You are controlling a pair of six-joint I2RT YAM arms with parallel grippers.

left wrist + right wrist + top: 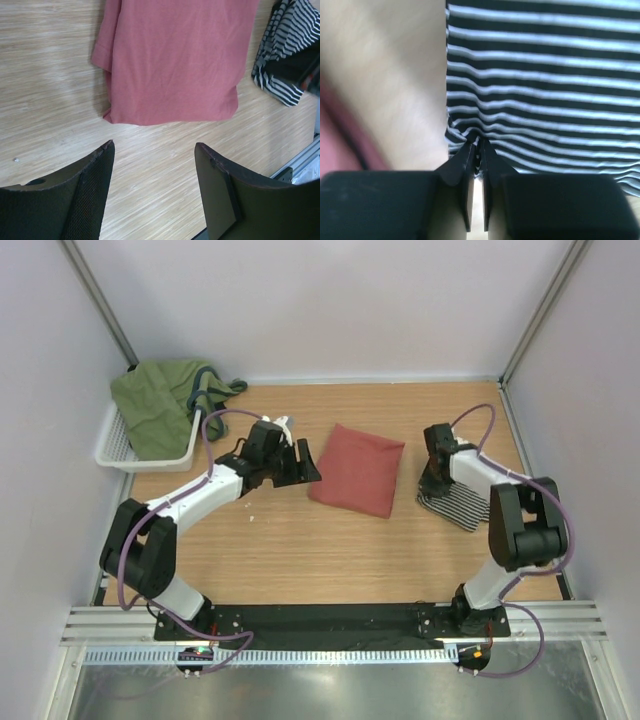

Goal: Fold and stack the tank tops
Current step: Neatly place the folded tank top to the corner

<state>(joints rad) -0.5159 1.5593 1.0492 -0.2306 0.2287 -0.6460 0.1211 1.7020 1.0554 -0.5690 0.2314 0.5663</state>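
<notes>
The salmon-red tank top (358, 469) lies folded in a rectangle at the middle of the table, and fills the top of the left wrist view (172, 60). The black-and-white striped tank top (462, 505) lies folded at the right, partly under my right arm. My left gripper (302, 462) is open and empty just left of the red top; its fingers (95, 190) hang over bare wood. My right gripper (432, 485) is shut, pinching the edge of the striped top (540, 85) at its left corner.
A white basket (122, 445) at the back left holds green cloth (165, 400) that spills over its rim. White walls close in the table on three sides. A metal rail (330, 625) runs along the near edge.
</notes>
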